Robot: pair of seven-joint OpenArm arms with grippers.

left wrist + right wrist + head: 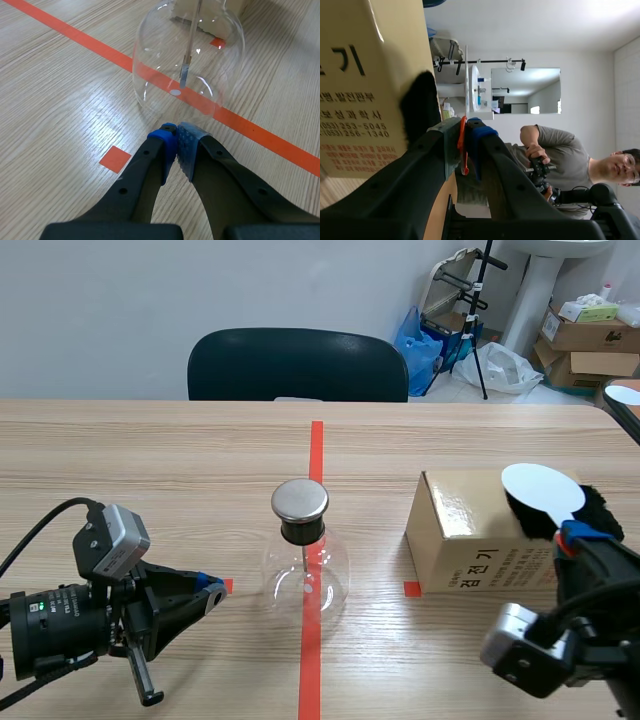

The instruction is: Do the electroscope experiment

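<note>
So the electroscope point(303, 552) sits pretty much in the middle of the surface point(150, 460), right on the long red tape line point(316, 455). It's a round glass flask with a black stopper and a flat metal cap point(300, 500) on top. From the left wrist view you can see the thin rod point(193, 30) hanging down inside the glass, with a little strip at its end.

The left hand point(212, 592) lies low on the surface just beside the flask, pointing at it. Its fingers are closed with nothing in them, and the blue pads point(165, 142) are pressed together just short of the glass.

Over on the right there's a cardboard box point(465, 540) with a tuft of black fur point(590, 510) on top. The right hand point(573, 537) is clamped on the thin orange handle point(463, 145) of a white disc point(542, 490), and the disc sits up over the fur on the box. In the right wrist view the disc shows edge-on, just beside the fur.

There's also a dark chair point(298, 365) at the far side of the surface.
</note>
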